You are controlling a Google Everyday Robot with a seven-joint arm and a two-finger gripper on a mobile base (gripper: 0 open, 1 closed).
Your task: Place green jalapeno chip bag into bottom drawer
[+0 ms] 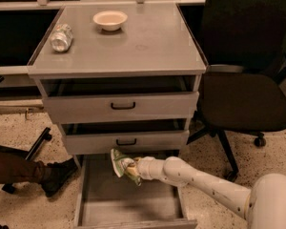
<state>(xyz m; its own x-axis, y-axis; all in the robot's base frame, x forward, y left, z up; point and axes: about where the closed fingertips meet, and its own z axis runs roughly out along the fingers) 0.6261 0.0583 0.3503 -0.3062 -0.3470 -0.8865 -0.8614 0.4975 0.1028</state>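
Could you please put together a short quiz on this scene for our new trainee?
1. True or false: the bottom drawer is pulled open.
2. Where does the pincer, shut on the green jalapeno chip bag, hold it? A) on the floor B) over the open bottom drawer, just under the middle drawer's front C) inside the top drawer
3. Fill in: on the cabinet top, as pictured, the crushed can lies to the ___ of the cream bowl.
Key: 1 true; 2 B; 3 left.
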